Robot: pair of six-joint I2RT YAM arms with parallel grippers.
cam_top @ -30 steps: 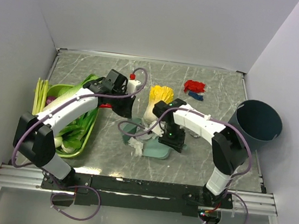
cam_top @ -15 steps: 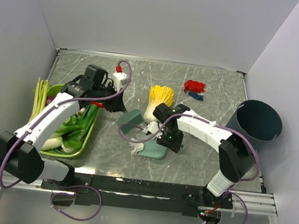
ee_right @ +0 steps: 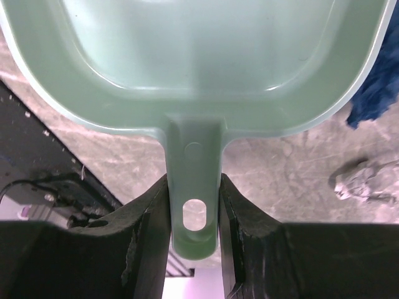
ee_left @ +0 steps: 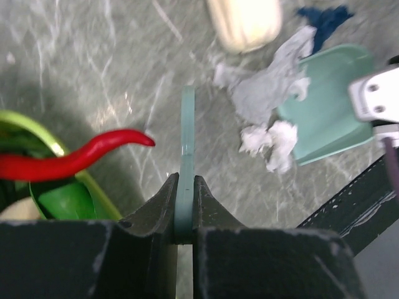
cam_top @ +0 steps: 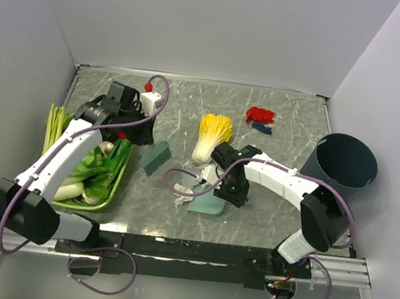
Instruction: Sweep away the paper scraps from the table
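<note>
Pulled back since half a second ago, my left gripper (ee_left: 185, 187) now holds the teal scraper board (cam_top: 157, 157) well left of the cabbage (cam_top: 211, 135), no longer beside the dustpan (cam_top: 206, 204). Its fingers pinch the board's thin edge. My right gripper (ee_right: 194, 208) is clamped on the dustpan handle, just on the near side of the cabbage's base. White paper scraps (cam_top: 184, 191) lie at the pan's mouth, near-left of the cabbage. The red and blue scraps (cam_top: 260, 116) sit far-right of it on the table (cam_top: 298, 125).
</note>
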